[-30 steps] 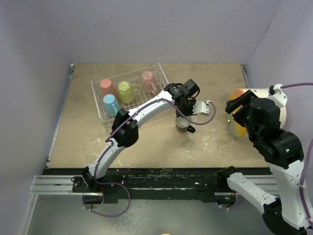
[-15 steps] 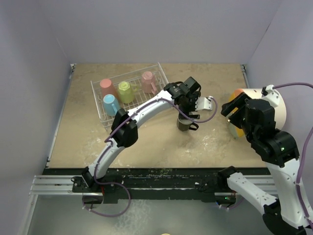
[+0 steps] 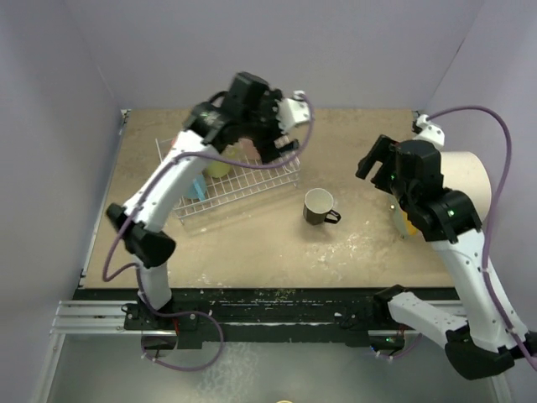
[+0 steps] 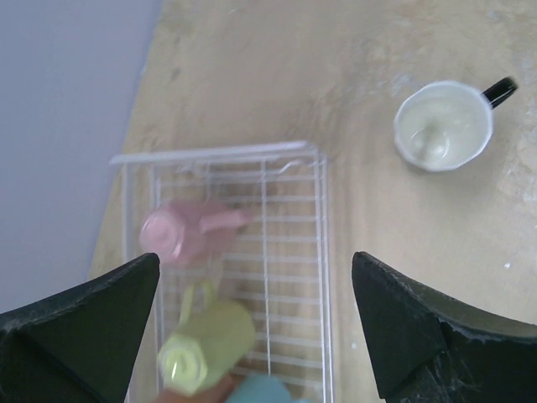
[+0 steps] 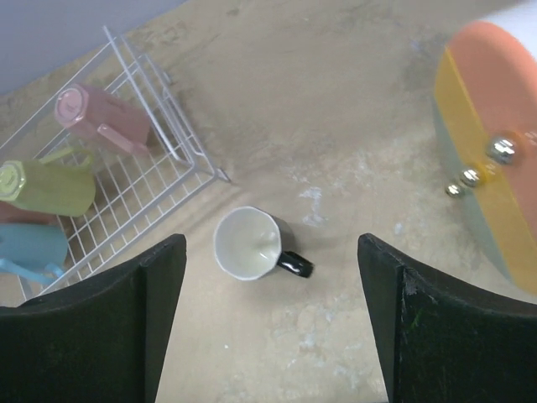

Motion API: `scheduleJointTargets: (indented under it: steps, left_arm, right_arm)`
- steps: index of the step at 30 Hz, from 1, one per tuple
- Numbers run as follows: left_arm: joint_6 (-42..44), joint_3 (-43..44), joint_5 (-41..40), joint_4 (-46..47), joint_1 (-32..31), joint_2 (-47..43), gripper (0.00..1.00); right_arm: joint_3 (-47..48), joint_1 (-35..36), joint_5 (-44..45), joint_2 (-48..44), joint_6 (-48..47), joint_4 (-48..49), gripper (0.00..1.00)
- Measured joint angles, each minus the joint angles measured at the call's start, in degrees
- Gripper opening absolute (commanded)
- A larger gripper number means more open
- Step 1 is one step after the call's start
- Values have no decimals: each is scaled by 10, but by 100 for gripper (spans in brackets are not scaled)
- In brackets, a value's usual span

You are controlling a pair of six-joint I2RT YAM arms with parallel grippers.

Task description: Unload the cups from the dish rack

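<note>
L tool (image 4: 256, 260) released, empty, over rack (image 4: 323, 252); pink cup (image 4: 178, 235) upside down right below, prob. nearest pick. R tool (image 5: 270, 243), also released, farther off.

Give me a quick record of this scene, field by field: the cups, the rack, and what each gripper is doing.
black mug: upright on the table, outside the rack, touched by neither gripper
dish rack: far left part of the table
cups visible in rack: light pink mug, yellow-green mug, light blue mug, all standing upside down
left gripper: open, empty, raised above the rack
right gripper: open, empty, raised, pointed toward the black mug
cream cylinder: right of the black mug
</note>
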Motion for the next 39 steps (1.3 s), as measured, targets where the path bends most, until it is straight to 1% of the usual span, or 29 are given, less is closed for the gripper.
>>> scheduleJointTargets:
  steps: [3, 5, 9, 13, 15, 18, 23, 26, 29, 34, 39]
  left_arm:
    - [-23, -59, -4, 4, 60, -89, 99]
    - [-35, -129, -11, 13, 103, -156, 99]
    - [-53, -239, -16, 18, 160, -245, 99]
    - [-75, -320, 0, 32, 229, -296, 99]
    - [-85, -353, 11, 48, 267, -307, 99]
    - [-98, -390, 16, 79, 300, -308, 99]
    - [-121, -412, 37, 107, 309, -298, 99]
    - [-130, -423, 47, 122, 309, -298, 99]
    - [-136, -438, 51, 134, 309, -298, 99]
    - [-153, -445, 63, 141, 309, -295, 99]
    - [-169, -445, 71, 142, 309, -294, 99]
  right_arm:
    - [0, 2, -33, 44, -24, 54, 87]
    - [1, 12, -51, 89, -41, 97, 88]
    - [41, 73, -58, 217, -75, 154, 88]
    - [127, 121, -79, 348, -102, 180, 88]
    - [173, 134, -91, 407, -115, 192, 87]
    - [233, 137, -101, 483, -136, 200, 87]
    - [329, 133, -105, 608, -175, 206, 86]
    - [341, 133, -112, 659, -196, 209, 86]
    - [341, 133, -115, 692, -221, 210, 87]
    - [342, 133, -115, 716, -254, 221, 86]
    - [363, 133, -116, 743, -269, 234, 84]
